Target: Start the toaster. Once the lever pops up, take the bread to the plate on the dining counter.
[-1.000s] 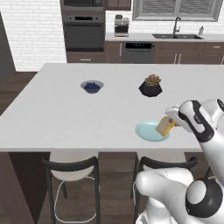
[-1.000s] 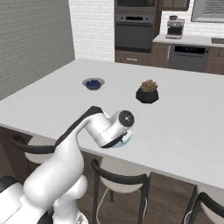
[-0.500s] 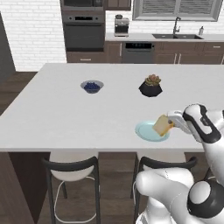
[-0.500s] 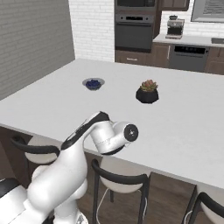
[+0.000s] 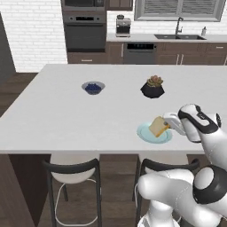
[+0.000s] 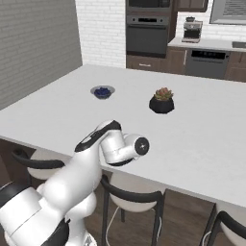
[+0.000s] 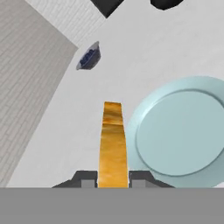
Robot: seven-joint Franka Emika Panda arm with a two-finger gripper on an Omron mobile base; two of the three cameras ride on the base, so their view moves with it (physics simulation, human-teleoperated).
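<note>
Tool: the tool (image 7: pixel 113 178) is clamped on the bread (image 7: pixel 113 140), one dark tip on each flat face near the slice's upper edge.
Bread position: held on edge, crust towards the hand camera. In the left base view the bread (image 5: pixel 159 126) hangs tilted over the middle and far side of the plate (image 5: pixel 146 134); I cannot tell whether it touches the plate.
Plate: pale teal, flat, on the dining counter (image 5: pixel 66 115) close to its front edge.
Handling: the slice is probably light, stiff and dry, with a crumbly crust. A pinch across the faces suits it; squeezing harder could crack it.
Where to hold: the present hold near one edge leaves most of the slice free to lie flat once released.
Risk: released while upright, it may tip and land half off the rim.
Nearby: berry bowl (image 5: pixel 93 87) and potted succulent (image 5: pixel 152 87) stand well apart on the worktop.
</note>
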